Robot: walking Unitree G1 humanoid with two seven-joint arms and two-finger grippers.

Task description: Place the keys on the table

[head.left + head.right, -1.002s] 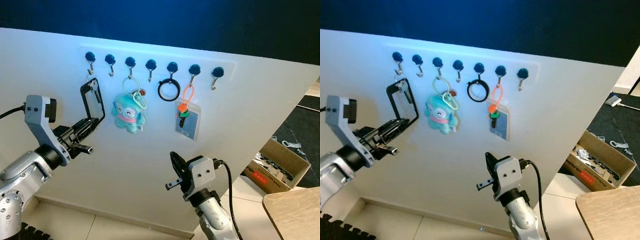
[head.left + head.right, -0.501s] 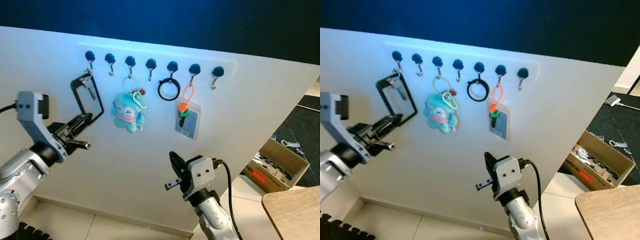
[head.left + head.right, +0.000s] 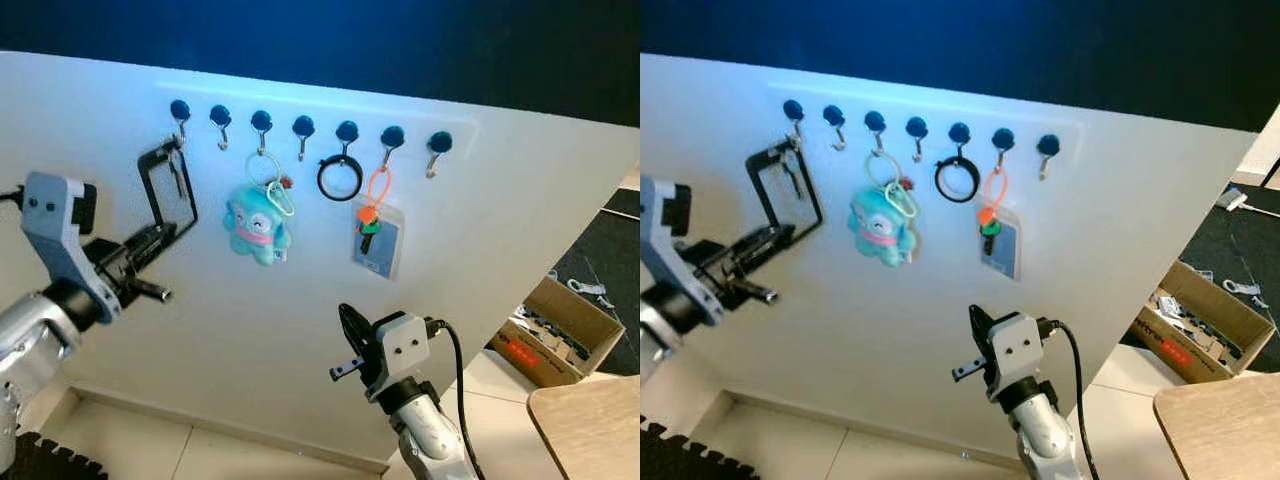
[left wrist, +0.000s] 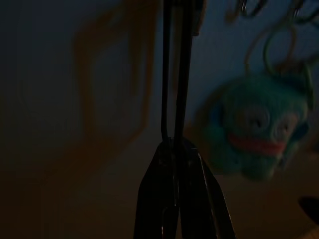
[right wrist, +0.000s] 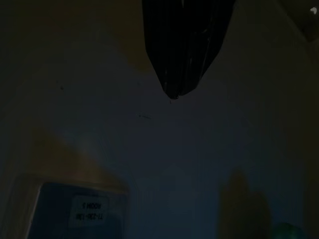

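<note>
Keys (image 3: 176, 172) on leftmost hook — black loop (image 3: 166, 189) pinched by left hand (image 3: 166, 234) | right hand (image 3: 347, 322) closed, idle

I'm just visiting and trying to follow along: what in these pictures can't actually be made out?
- Whether the black strap has left its hook: too small in the eye views.
- The key on it: tiny, its shape unclear.
- Left gripper: jaws shut on the strap, but the dark left wrist view hides the strap's upper end.
- Label on the card holder: too dim to read in the right wrist view.
- The table: cut off by the picture's edge.
</note>
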